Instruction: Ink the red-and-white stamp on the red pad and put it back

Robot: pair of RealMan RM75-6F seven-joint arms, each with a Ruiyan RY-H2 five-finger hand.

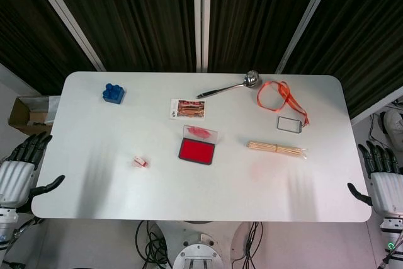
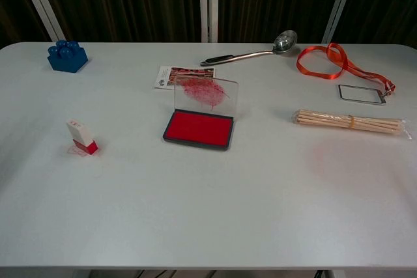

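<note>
Stamp (image 2: 81,137) left of open red pad (image 2: 199,128) (both hands off-table)

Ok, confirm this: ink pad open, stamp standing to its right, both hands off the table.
Wrong side. The stamp stands left of the ink pad, as the chest view shows. The pad is open, and the left hand and right hand are off the table.

Wide bare table (image 1: 94,174) along lower frame and around stamp (image 1: 140,162) at lower left. Ink pad (image 1: 196,151) at centre, clear lid (image 2: 205,94) upright behind it. Upper band cluttered: blue block (image 1: 113,93), card (image 1: 188,109), ladle (image 1: 230,85), lanyard (image 1: 282,100); sticks (image 1: 277,149) centre right.
</note>
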